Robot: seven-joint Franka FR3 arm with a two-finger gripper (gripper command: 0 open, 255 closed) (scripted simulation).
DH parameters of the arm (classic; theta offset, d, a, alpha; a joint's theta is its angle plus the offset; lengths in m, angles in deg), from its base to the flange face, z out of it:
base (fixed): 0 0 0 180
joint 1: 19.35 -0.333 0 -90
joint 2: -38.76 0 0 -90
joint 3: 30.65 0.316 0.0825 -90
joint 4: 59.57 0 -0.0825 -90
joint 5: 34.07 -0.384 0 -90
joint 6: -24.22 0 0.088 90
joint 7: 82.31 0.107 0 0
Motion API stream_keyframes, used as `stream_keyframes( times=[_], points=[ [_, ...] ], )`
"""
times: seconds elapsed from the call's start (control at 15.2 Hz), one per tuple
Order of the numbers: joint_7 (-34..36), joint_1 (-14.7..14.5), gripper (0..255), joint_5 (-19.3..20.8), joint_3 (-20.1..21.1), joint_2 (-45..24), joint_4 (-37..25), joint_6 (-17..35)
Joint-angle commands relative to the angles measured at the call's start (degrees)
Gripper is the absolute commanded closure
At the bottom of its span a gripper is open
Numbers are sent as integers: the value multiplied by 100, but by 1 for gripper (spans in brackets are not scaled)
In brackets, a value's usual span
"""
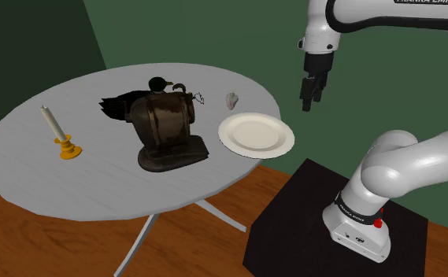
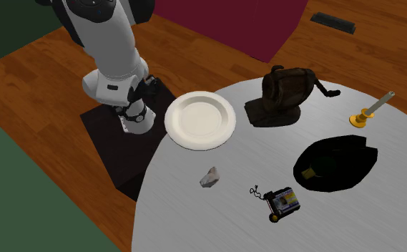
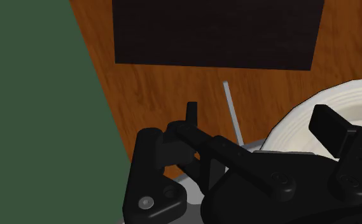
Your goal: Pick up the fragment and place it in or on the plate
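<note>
A: Hand?
B: Hand spread, empty, in the air, upper right of shoulder view.
A: Fragment?
B: Fragment lies on table, near plate, just above it in frame.

Table: pale grey, brushed-metal look, faint streaks, soft sheen.
Floor: wood planks, warm brown, visible grain.
Plate: cream, smooth, ceramic-like, low gloss.
Fragment: grey, rough, faceted, stone-like.
Hand-cranked machine: dark brown, worn leather look, mottled, dull shine.
Candle holder: yellow, brassy.
Duck: flat matt black.
Arm: white, glossy shell.
Fingers: black, matt.
Wall: plain matt green.
</note>
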Motion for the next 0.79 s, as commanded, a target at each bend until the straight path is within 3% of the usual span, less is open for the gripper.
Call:
stream_keyframes(
  times=[0.0, 0.73],
  points=[
    [0, 0, 0, 0, 0, 0, 0, 0],
    [356, -52, 0, -722, -27, -1913, -811, 1789]
  ],
)
